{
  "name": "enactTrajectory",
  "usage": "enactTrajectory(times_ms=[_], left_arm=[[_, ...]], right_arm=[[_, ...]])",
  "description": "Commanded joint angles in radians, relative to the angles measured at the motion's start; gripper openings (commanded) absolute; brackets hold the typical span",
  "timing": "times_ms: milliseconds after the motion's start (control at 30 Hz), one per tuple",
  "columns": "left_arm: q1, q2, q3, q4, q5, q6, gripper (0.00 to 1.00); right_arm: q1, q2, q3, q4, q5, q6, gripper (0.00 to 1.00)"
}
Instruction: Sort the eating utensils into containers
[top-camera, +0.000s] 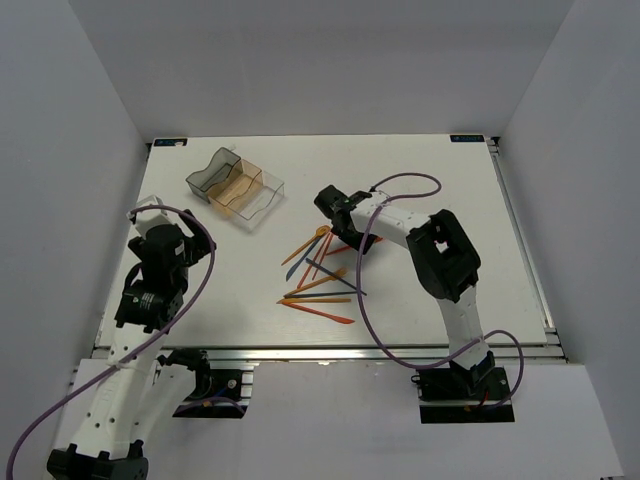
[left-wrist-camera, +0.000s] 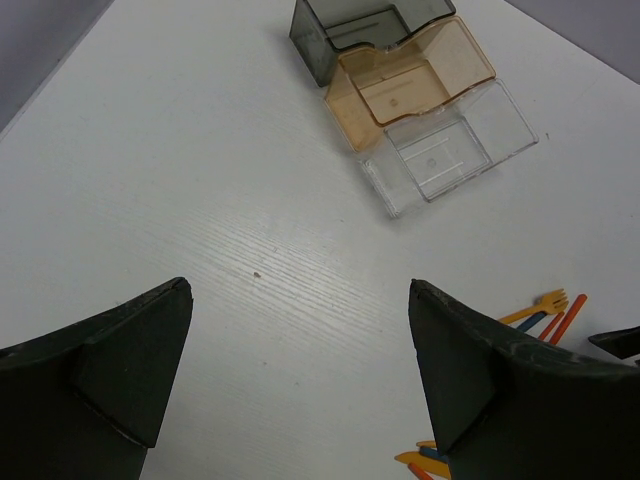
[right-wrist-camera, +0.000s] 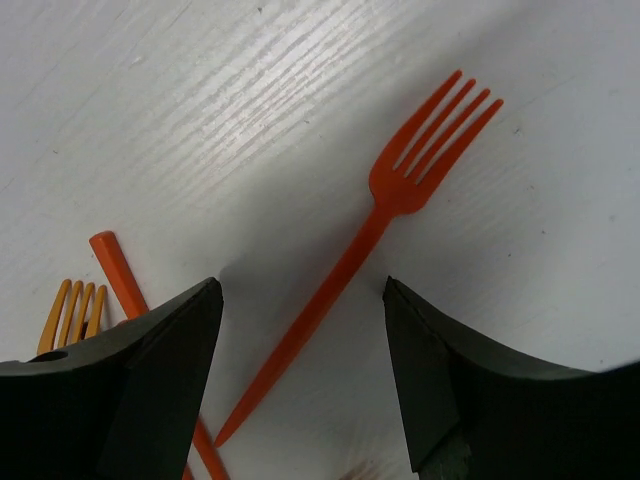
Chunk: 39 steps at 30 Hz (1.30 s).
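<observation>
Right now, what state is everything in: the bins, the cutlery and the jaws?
Grey bin: upright, empty.
Amber bin: upright, empty.
Clear bin: upright, empty.
Red-orange fork: lying flat, not gripped.
Other utensils: loose heap, unsorted.
Left jaws: open, nothing between them.
Right jaws: open, astride that fork's handle.

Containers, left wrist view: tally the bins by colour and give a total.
Smoky grey bin: 1
Amber bin: 1
Clear bin: 1
Total: 3
</observation>
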Motion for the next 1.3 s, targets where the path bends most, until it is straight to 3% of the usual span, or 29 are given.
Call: enactTrajectory(times_ms=[0,200,233,333,433,700,800,967,1167,1267], left_arm=[[-0.004,0.01,0.001,0.009,0.014,0.011,0.98],[-0.004,0.008,0.001,0.007,0.014,0.011,0.98],[-0.005,0.008,0.001,0.006,0.012,0.011,0.98],[-0.005,0.007,0.001,0.004,0.011,0.011,0.98],[-0.008,0.002,0.002,0.004,0.008,0.01,0.98],[-0.009,0.002,0.002,0.001,0.003,0.008,0.98],[-0.01,0.002,0.004,0.0,0.003,0.008,0.98],[-0.013,0.001,0.014,-0.003,0.018,0.011,0.98],[-0.016,0.005,0.063,0.023,0.181,0.01,0.98],[-0.016,0.036,0.114,0.055,0.282,-0.008,0.98]], right_arm=[[-0.009,-0.051,-0.061,0.019,-0.01,0.088,0.71],[-0.029,-0.059,-0.13,0.064,-0.046,0.116,0.62],[-0.034,-0.053,-0.151,0.071,-0.069,0.122,0.55],[-0.066,-0.038,-0.171,0.079,-0.117,0.128,0.47],[-0.08,-0.036,-0.176,0.073,-0.125,0.136,0.31],[-0.147,-0.039,-0.146,0.076,-0.172,0.124,0.16],[-0.17,-0.038,-0.133,0.096,-0.206,0.101,0.0],[-0.183,-0.083,-0.122,0.126,-0.186,0.05,0.0],[-0.178,-0.3,-0.245,0.489,-0.201,-0.429,0.0],[-0.172,-0.462,-0.399,0.657,-0.255,-0.644,0.0]])
